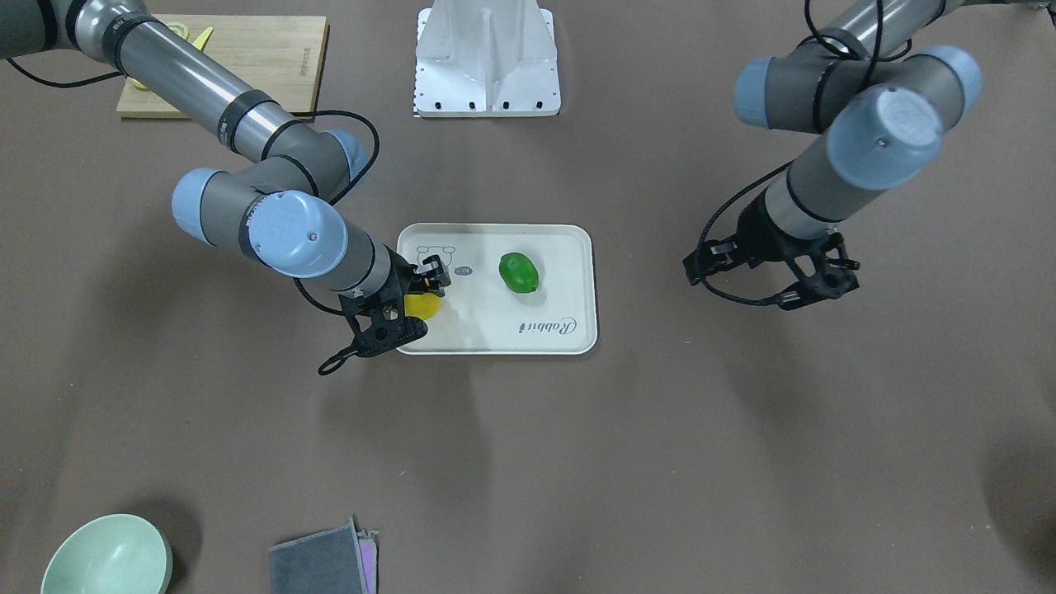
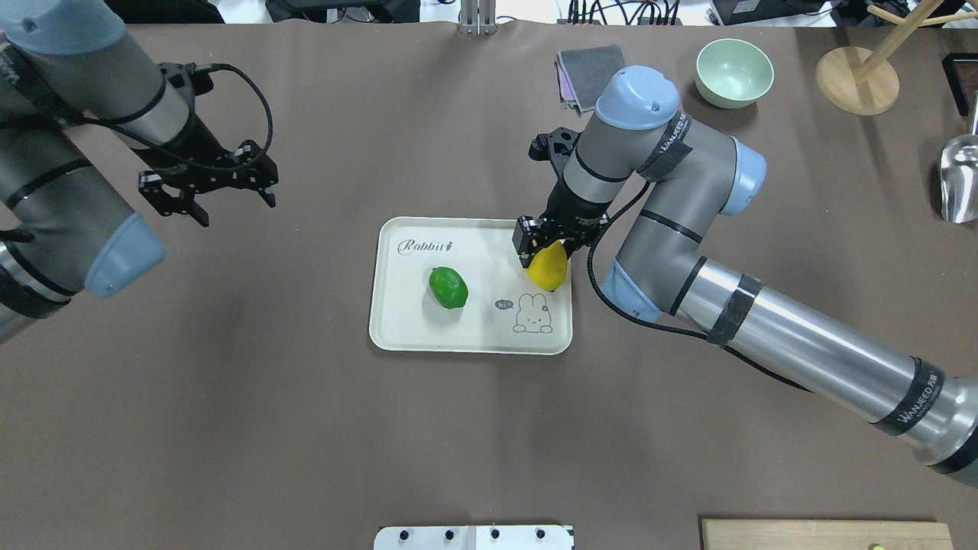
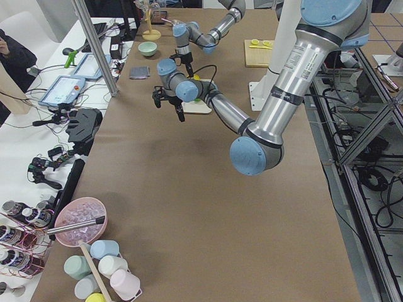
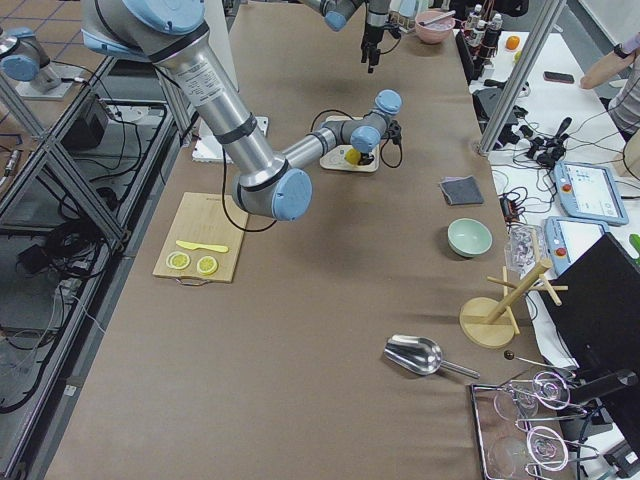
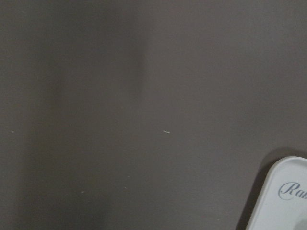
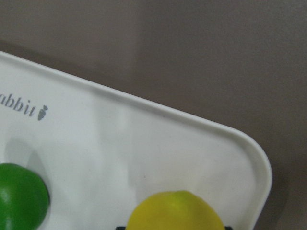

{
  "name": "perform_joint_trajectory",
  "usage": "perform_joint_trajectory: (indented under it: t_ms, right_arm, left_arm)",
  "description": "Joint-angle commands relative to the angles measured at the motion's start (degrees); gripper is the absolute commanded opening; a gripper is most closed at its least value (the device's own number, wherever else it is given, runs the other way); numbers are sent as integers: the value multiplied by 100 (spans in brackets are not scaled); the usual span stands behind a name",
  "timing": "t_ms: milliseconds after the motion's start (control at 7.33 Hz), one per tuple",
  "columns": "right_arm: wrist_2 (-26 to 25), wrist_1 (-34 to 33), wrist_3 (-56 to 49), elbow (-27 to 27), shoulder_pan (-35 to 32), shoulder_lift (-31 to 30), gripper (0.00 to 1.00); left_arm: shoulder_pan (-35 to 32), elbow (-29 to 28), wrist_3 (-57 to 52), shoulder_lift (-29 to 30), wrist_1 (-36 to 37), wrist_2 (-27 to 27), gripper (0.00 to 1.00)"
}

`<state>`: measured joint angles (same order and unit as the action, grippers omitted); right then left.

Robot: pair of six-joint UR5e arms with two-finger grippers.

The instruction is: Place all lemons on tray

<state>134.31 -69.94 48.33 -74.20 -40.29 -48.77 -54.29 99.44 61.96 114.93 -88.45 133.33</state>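
Note:
The cream-white tray [image 2: 428, 328] lies mid-table. The green lemon [image 2: 448, 287] rests on its left half. My right gripper [image 2: 544, 246] is shut on the yellow lemon [image 2: 548, 269] and holds it over the tray's right side, by the bear drawing; I cannot tell if it touches the tray. In the front view the yellow lemon [image 1: 422, 307] sits at the tray's [image 1: 495, 330] left edge and the green lemon [image 1: 519, 273] in the middle. The right wrist view shows both lemons [image 6: 175, 211] [image 6: 19, 201]. My left gripper [image 2: 237, 210] is open and empty, above the table left of the tray.
A wooden cutting board [image 1: 247, 58] with lemon slices lies on the robot's right. A pale green bowl [image 2: 733, 70], a grey cloth [image 2: 588, 65], a wooden stand [image 2: 856, 80] and a metal scoop [image 2: 961, 179] are at the far right.

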Motion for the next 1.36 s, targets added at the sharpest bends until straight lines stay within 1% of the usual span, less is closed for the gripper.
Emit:
perform_joint_trajectory:
  t_ms: [0,273,409,545,682,818,955,1091,1227]
  right_arm:
    - [-10,15,-25,-7,4,16,100]
    - [8,24,-42,-68,-144,16,100]
    - [104,24,-43,-86,-372,7,100]
    - [305,24,-43,-104,-565,-27,100]
    - [507,33,-60,-113,-846,-89,100]
    - [726,189,-112,-113,-1057,-255,100]
    - [728,1000,-191,-69,-1181,-639,100]
    - [807,1818,-366,-60,-1383,-1191,100]
    - [1103,2191,-716,-103,-1576,-1658,100]
  left_arm:
    - [-388,452,-1059,-382,651,132,99]
    - [-547,751,-1973,-1170,619,106,99]
    - [-626,753,-2491,-1610,471,88,99]
    - [-792,700,-3018,-2049,173,79,99]
    - [-994,552,-3519,-2323,23,45,99]
    - [-1266,350,-4020,-2422,4,-138,99]
    - [-1651,61,-4460,-2423,3,-184,99]
    - [-2081,-194,-4743,-2440,-5,-141,99]
    - [-2469,-310,-5303,-2684,-14,-132,99]
